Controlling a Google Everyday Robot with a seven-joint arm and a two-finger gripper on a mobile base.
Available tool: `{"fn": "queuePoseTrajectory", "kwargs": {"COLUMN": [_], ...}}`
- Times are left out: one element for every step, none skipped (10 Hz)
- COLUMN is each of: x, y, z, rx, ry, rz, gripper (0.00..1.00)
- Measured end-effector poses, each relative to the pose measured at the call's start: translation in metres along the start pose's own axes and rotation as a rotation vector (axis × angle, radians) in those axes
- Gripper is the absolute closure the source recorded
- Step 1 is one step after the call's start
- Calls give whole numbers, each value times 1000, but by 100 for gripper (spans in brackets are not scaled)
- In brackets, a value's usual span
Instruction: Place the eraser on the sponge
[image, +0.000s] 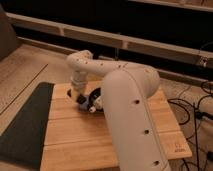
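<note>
Eraser: cannot be told apart; only a small dark shape shows at the tip of the pincer (80, 100). Sponge: not made out either. Pincer fingers together; cannot tell whether anything sits between them. It hangs low over the left rear part of the wooden tabletop (75, 142), pointing down, clear of the surface. Just right of it is a round black bowl (96, 93), partly hidden by the white arm (125, 100), with a pale object (93, 106) at its near edge. The arm sweeps in from lower right and bends down at the wrist. Dark mat (22, 127) lies left of the tabletop. Cables (192, 107) lie on the floor at right.
</note>
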Motion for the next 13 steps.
{"fn": "queuePoseTrajectory", "kwargs": {"x": [-4, -8, -12, -14, -14, -13, -11, -10, -9, -8, -8, -6, -4], "y": [0, 4, 8, 10, 9, 7, 1, -4, -10, -15, -18, -22, -25], "z": [10, 19, 29, 37, 43, 46, 49, 49, 47, 45, 44, 42, 41], "rx": [-12, -30, -51, -68, -79, -81, -74, -65, -53, -39, -28, -17, -10], "ry": [11, 22, 32, 42, 53, 60, 75, 81, 85, 87, 90, 95, 104], "rz": [2, 1, 0, -1, 3, 8, 18, 27, 38, 47, 54, 61, 68], "gripper": [100, 100, 100, 100, 100, 100, 100, 100, 100, 100, 100, 100, 100]}}
